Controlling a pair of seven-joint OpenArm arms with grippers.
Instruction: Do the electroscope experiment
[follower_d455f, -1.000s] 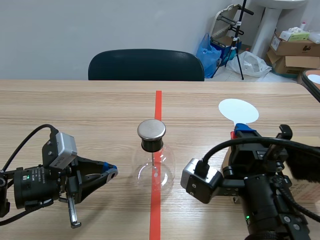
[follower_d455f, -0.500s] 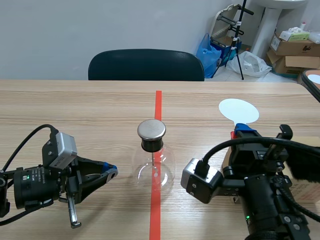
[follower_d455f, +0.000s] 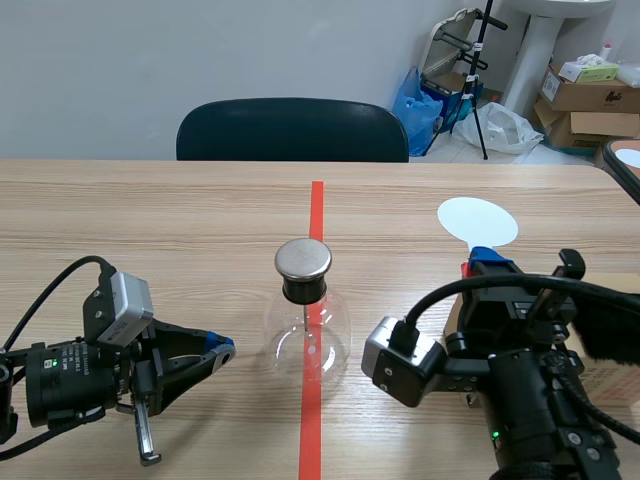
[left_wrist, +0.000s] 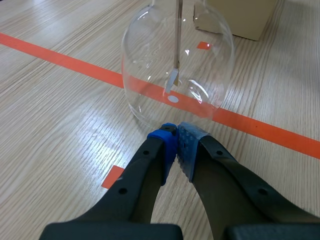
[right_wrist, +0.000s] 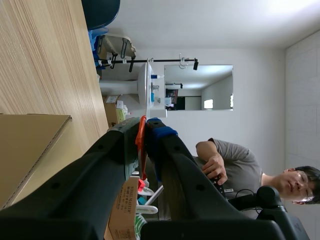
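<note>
Glass electroscope flask (follower_d455f: 308, 335) upright at mid-table (follower_d455f: 150, 220), squarely on the orange-red line, metal cap (follower_d455f: 303, 259) on its neck. At its 9 o'clock, left gripper (follower_d455f: 222, 347) low over the wood, blue pads pressed together on nothing; from the left wrist view, tips (left_wrist: 176, 137) near the flask's (left_wrist: 177, 65) rounded wall, not touching. At 2 o'clock, well apart, right gripper (follower_d455f: 485, 262) pinching a thin orange-red strip (right_wrist: 140, 135) between its fingers (right_wrist: 145, 132), white disc (follower_d455f: 477, 221) just beyond the fingertips. Cardboard box (left_wrist: 240, 17) to the right of the flask, under the right arm. Bare wood from 10 to 1 o'clock, all the way to the far edge; chair (follower_d455f: 292, 130) behind that edge at 12.
</note>
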